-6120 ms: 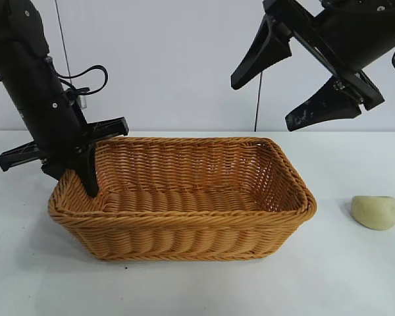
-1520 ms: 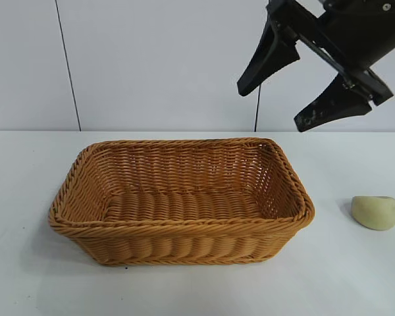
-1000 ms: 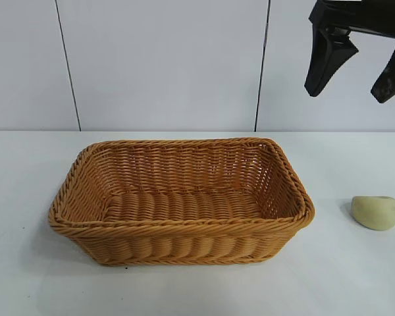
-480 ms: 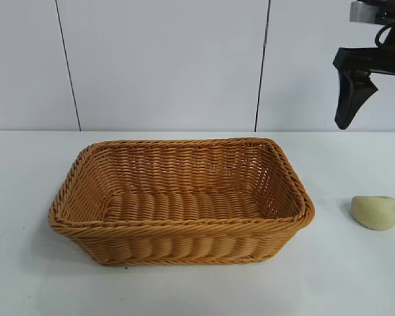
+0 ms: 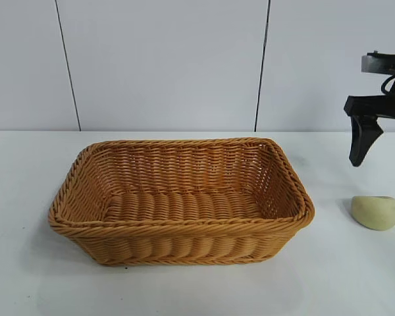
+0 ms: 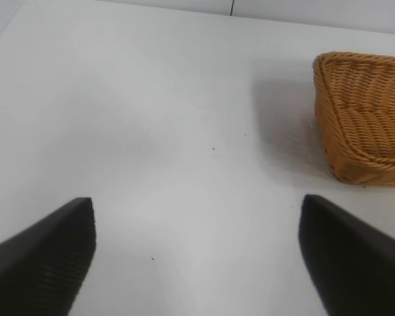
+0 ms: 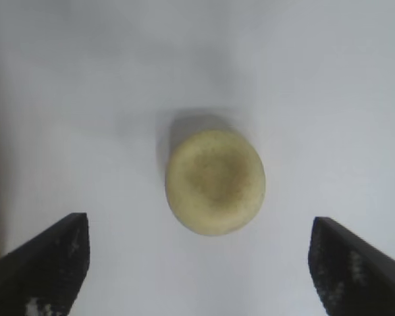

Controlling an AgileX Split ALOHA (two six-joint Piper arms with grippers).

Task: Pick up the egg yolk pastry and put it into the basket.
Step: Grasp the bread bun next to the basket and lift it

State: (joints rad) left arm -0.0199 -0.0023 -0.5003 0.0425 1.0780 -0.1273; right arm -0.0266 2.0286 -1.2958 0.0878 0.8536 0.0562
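Descent has brought the right gripper [image 7: 197, 263], jaws wide and empty, low over the egg yolk pastry [image 7: 214, 181]; grasping comes next, the basket [image 5: 184, 227] waits.

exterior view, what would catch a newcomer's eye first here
The big orange-brown wicker basket sits in the middle of the white table with nothing in it. To its right, apart from it, a small pale yellowish pastry lies on the table. The right gripper hangs open above the pastry, not touching it, while the left gripper is open over bare table off the basket's other side.
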